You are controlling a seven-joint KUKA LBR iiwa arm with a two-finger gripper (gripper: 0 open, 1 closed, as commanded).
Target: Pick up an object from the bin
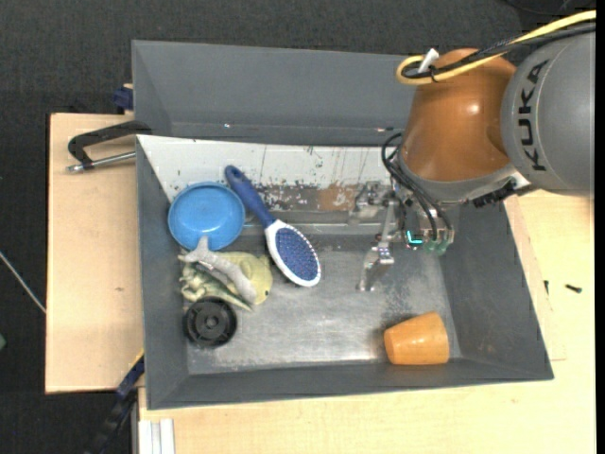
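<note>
Camera view: nothing picked yet. Your gripper [376,270] hangs over bare floor partway across the bin [284,93]; can't tell whether the jaws are spread or closed. Nearest things: orange cup [416,339] close to the front wall, blue brush [291,252] beside the blue bowl [206,216]. Open floor between them; cup's wall side looks tight

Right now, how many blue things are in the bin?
2. The blue bowl sits upper left in the bin; the blue brush lies just right of it, head toward the middle. The arm may hide others.
</note>
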